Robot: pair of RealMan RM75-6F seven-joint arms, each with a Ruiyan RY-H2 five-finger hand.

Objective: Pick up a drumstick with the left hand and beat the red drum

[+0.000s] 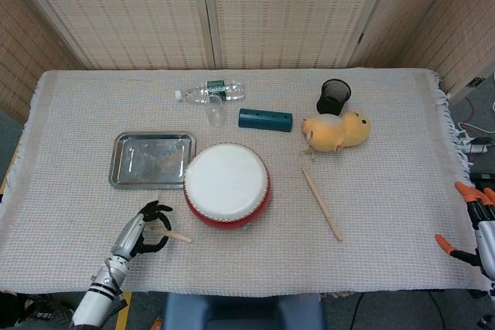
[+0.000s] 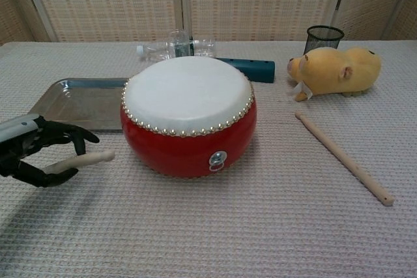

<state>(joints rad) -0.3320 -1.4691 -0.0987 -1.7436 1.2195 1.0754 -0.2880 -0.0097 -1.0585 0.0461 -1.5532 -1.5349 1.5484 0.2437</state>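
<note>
Gripping a drumstick [image 2: 83, 160], left hand [image 2: 36, 151] sits just beside red drum [image 2: 189, 122]; right hand [image 1: 479, 226] state unclear.

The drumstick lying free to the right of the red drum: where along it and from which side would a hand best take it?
Grip the free drumstick near its lower end, the one toward the table's front edge, coming from above with fingers across the shaft. It lies flat and slanted, clear of the red drum and the yellow plush toy, so both long sides are open. A near-end hold likely leaves the length free for striking.
</note>
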